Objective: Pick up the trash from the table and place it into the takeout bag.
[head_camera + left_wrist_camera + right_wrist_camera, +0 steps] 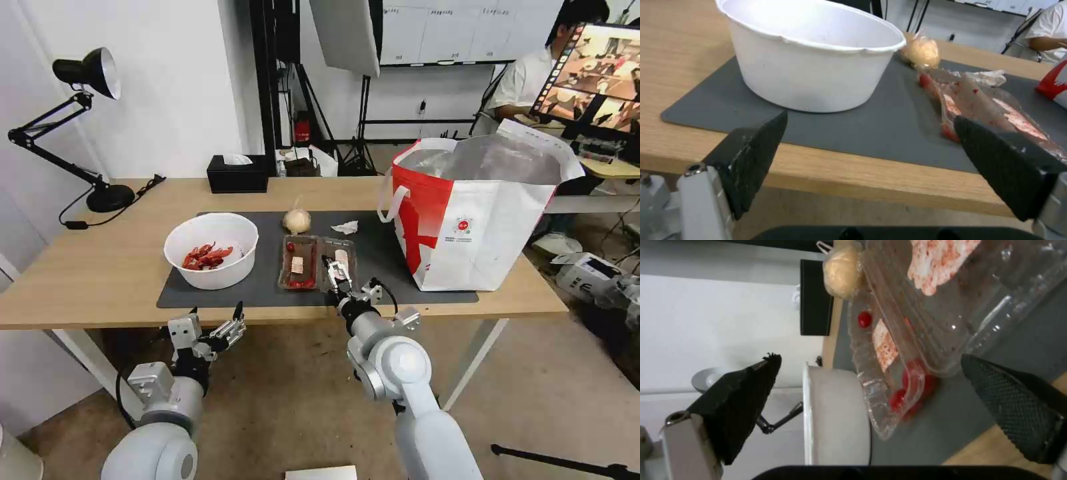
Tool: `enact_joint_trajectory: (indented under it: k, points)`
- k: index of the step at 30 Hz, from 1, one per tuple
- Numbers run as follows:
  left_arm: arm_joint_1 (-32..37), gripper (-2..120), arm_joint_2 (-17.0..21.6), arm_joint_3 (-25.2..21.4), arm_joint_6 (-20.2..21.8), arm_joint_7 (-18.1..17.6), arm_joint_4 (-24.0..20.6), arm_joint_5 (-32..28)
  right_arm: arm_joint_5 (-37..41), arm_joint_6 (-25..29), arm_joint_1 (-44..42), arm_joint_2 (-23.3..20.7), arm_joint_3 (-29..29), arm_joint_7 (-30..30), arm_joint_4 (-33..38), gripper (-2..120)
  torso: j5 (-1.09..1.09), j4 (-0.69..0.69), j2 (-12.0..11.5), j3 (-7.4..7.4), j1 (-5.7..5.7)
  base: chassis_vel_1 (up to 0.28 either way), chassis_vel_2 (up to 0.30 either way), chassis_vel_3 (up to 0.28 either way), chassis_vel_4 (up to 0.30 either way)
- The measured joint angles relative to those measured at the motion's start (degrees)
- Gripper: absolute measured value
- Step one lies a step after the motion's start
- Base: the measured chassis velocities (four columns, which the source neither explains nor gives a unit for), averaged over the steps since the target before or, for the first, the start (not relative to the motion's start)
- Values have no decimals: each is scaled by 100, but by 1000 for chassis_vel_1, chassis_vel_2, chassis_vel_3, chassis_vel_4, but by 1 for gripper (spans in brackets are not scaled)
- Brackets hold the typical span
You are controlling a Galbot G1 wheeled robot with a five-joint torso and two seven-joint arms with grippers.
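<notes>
Right gripper, jaws apart, hovers over the clear tray at frame centre on the mat; a shallow pinch could buckle the flimsy plastic, spilling scraps.

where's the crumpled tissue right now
In the head view the crumpled tissue lies on the grey mat, between the knotted bag and the takeout bag.
</notes>
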Motion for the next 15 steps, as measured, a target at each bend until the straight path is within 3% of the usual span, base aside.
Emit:
enact_joint_trajectory:
  k: [15]
  points:
    - [50, 100, -49, -19, 4, -1, 11, -13, -170, 35, -33, -7, -135, 181, 57, 100, 0, 0, 0, 0, 0, 0, 0, 0, 0]
